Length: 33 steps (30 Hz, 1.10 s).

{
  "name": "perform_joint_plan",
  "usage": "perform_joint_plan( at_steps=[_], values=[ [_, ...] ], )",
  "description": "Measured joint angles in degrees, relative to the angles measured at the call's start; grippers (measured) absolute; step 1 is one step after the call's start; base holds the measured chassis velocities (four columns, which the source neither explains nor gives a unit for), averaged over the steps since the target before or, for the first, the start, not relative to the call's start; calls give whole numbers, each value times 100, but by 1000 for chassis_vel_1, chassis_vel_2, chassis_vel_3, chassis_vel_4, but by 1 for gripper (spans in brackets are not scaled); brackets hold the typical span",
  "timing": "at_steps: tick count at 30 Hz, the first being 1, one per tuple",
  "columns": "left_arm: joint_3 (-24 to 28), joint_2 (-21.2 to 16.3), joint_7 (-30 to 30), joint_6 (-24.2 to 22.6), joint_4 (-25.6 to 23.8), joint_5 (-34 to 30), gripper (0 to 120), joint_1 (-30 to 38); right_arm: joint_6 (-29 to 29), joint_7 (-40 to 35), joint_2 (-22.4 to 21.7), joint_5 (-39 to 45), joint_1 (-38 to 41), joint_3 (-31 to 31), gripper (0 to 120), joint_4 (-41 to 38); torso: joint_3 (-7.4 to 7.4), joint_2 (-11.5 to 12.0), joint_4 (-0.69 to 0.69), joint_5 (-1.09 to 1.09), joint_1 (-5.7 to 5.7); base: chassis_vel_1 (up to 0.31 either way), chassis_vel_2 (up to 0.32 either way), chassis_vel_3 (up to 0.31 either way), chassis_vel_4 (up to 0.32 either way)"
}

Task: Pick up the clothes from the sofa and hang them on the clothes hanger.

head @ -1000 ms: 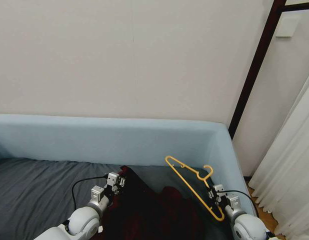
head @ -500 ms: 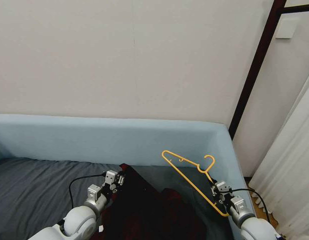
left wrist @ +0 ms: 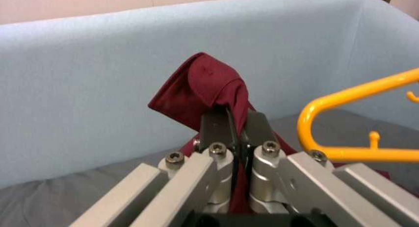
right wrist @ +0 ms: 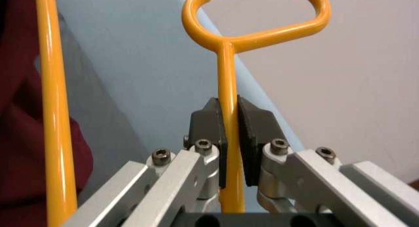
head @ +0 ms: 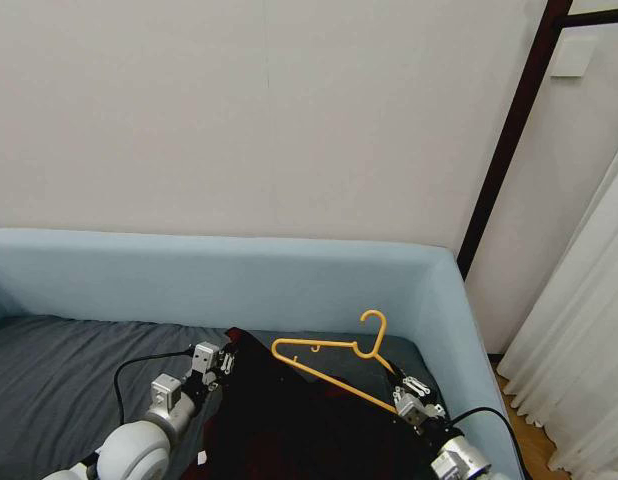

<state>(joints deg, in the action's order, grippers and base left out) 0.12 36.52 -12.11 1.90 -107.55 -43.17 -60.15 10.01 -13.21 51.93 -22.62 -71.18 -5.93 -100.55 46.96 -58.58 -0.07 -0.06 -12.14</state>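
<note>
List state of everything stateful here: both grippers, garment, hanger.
left gripper: shut on a fold of the dark red garment
right gripper: shut on the yellow hanger, just below its hook
dark red garment: one edge held up, rest heaped on the sofa
yellow hanger: held over the garment, hook up

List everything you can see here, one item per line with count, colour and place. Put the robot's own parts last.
sofa: one, light blue, against the wall
seat cushion: one, dark grey, on the sofa
garment: one, dark red, draped over the seat, one corner lifted
hanger: one, yellow, held above the garment
wall: one, off-white, behind the sofa
door frame: one, dark, right of the sofa
curtain: one, white, far right
left pincer: one, silver and black, shut on the garment's corner
right pincer: one, silver and black, shut on the hanger's shoulder
</note>
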Motion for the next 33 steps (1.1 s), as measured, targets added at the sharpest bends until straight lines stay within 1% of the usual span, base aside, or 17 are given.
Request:
perform_joint_plan(
  at_steps=[3, 7, 13, 15, 18, 20, 24, 27, 28, 33],
  values=[
    [1, -47, -12, -40, -76, -7, 0, -1, 138, -15, 29, -374, -217, -3, 5, -212, 0, 0, -1, 0, 0, 0, 0, 0, 0],
    [29, -45, -14, -49, -118, 13, 0, -40, 186, -15, 72, -591, -411, 31, 5, -262, 0, 0, -3, -1, 0, 0, 0, 0, 0],
    [36, -50, -13, -49, -246, 66, 0, -162, 195, -56, 234, -668, -283, 131, 5, 10, 0, 0, -1, 1, 0, 0, 0, 0, 0],
    [66, -73, -10, -51, -318, 85, 0, -209, 184, -84, 357, -671, -146, 162, 5, 150, 1, 1, 2, 2, 0, 0, 0, 0, 0],
    [151, -79, -9, -65, -366, 92, 0, -160, 170, -108, 473, -669, -54, 182, 5, 262, 0, 1, 2, 0, 0, 0, 0, 0, 0],
    [214, -86, -9, -81, -397, 92, 0, -100, 139, -120, 569, -632, 5, 234, 5, 343, 1, 1, -3, 1, 0, 0, 0, 0, 0],
    [335, -89, -13, -127, -387, 93, 0, 73, 128, -97, 707, -609, 100, 282, 5, 384, 1, 1, 0, 1, 0, 0, 0, 0, 0],
    [574, -15, -56, -156, -208, 100, 0, 366, 191, -14, 854, -744, 261, 278, 5, 410, 0, 1, 1, 0, 0, 0, 0, 0, 0],
    [745, 52, -82, -161, -115, 95, 0, 550, 191, 6, 895, -757, 286, 286, 5, 411, 1, 1, 1, 1, -1, 0, 0, 0, 0],
    [951, 140, -87, -209, -98, 74, 0, 729, 195, 16, 922, -795, 337, 318, 5, 501, 1, 1, -3, 0, -1, 0, 0, 0, 0]
  ],
)
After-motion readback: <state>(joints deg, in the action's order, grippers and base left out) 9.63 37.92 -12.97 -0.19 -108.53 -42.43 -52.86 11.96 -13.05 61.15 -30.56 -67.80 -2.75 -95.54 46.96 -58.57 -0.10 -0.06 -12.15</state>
